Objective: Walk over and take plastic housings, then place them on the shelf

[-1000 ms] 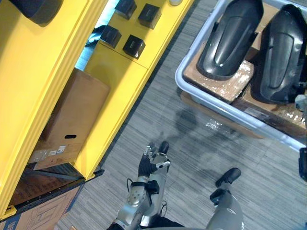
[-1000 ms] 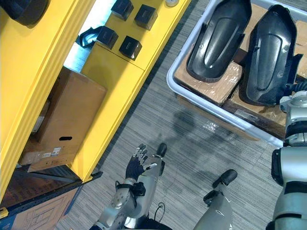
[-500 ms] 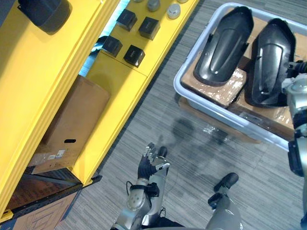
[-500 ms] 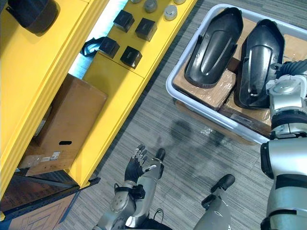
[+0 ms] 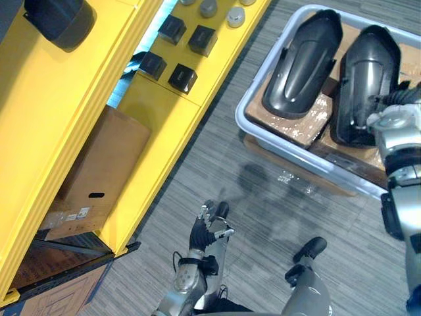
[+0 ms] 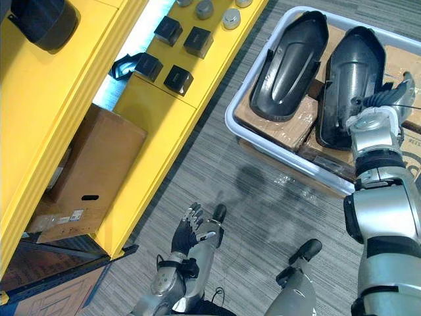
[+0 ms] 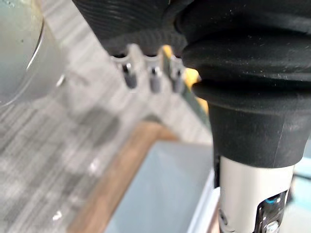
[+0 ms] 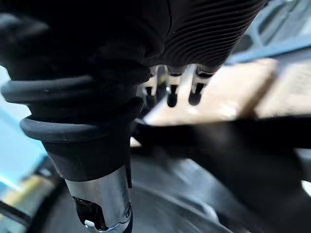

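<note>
Hovering over the bin [image 5: 309,158], the right hand [image 6: 378,105] sits at the outer rim of the right housing [image 6: 348,76]. Its fingers [image 8: 170,94] are straight and slightly apart, holding nothing. Whether the tips touch the plastic cannot be told. The left hand [image 6: 187,234] hangs low by the body, fingers loosely spread and empty.

Both black plastic housings lie hollow side up in the bin, side by side. The left housing [image 6: 286,66] runs along the bin's edge nearest the shelf, and its twin lies just beside it. They rest on brown wrapped parcels [image 6: 276,125] that pack the bin's bottom.

The step in hand looks like the pick-up, with the walk over apparently done and one black shell already on the shelf. The next move likely calls for curling the fingers round the housing's rim. The shell is long and glossy, so a second hand may be needed to steady it.

The yellow shelf [image 6: 158,131] stands well apart, across a strip of grey striped carpet [image 6: 263,210]. It carries small black blocks [image 6: 177,79] and grey round caps [image 6: 204,8], with a cardboard box [image 6: 92,158] on a lower level.
</note>
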